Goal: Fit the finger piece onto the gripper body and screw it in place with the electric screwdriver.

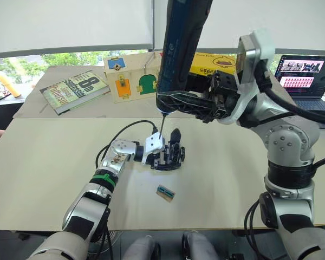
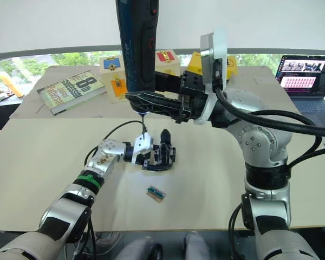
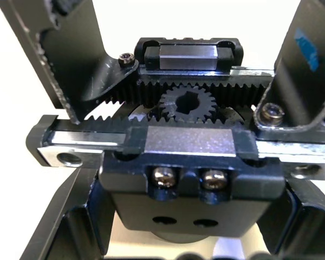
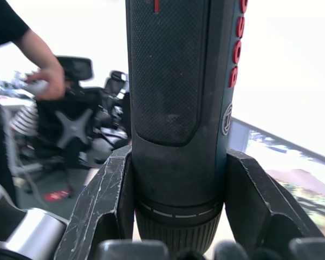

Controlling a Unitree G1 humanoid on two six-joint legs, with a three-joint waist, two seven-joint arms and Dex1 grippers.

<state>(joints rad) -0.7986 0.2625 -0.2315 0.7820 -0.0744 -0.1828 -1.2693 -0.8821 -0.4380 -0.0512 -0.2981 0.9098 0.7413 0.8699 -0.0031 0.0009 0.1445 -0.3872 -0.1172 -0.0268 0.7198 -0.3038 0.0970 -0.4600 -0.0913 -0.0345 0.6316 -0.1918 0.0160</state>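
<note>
On the beige table (image 1: 54, 162), a book (image 1: 75, 90) and laptop (image 1: 305, 76) sit far back.

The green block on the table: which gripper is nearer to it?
Left. The left gripper holds the gripper body just behind the green block; the right gripper is raised higher, gripping the electric screwdriver.

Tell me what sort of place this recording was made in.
Probably an office or lab workroom: a pale work table by a window, an open laptop at its far edge, a thick book beside boxes, and a person among desk chairs in the right wrist view.
</note>
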